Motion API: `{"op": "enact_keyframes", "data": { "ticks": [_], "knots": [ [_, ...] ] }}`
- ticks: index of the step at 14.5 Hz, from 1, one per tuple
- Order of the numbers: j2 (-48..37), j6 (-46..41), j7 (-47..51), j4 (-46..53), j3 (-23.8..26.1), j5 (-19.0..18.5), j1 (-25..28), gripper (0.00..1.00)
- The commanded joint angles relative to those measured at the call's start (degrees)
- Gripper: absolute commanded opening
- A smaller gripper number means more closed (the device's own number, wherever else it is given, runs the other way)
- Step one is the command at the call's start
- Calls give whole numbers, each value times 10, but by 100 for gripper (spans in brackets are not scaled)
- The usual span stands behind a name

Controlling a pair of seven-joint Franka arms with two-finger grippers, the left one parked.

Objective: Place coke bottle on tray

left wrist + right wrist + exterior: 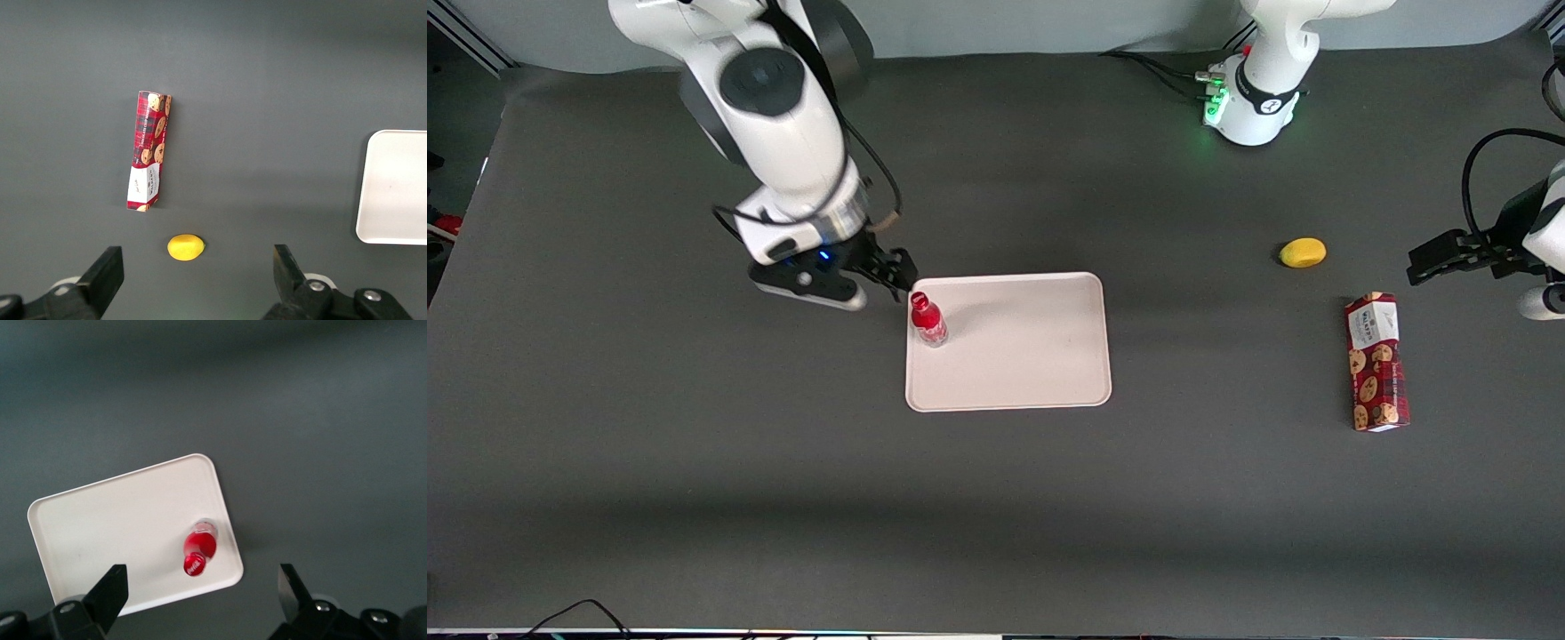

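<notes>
The small red coke bottle (927,319) stands upright on the pale tray (1023,356), near the tray's corner toward the working arm and farther from the front camera. In the right wrist view the bottle (199,551) shows from above, its red cap up, inside the tray's rim (100,527). My right gripper (891,271) is open and empty. It hangs above the table just off that tray corner, clear of the bottle. Its two black fingers (107,593) stand wide apart.
A long red cookie box (1376,361) and a small yellow lemon-like object (1303,252) lie toward the parked arm's end of the table. Both show in the left wrist view, the box (148,151) and the yellow object (185,247). Dark table surface surrounds the tray.
</notes>
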Motion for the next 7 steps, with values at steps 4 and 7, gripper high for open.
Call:
{"op": "enact_keyframes", "data": {
  "ticks": [4, 7],
  "knots": [
    [-62, -227, -226, 131, -70, 57, -59, 100],
    [-120, -274, -343, 90, -180, 86, -59, 100]
  ]
}}
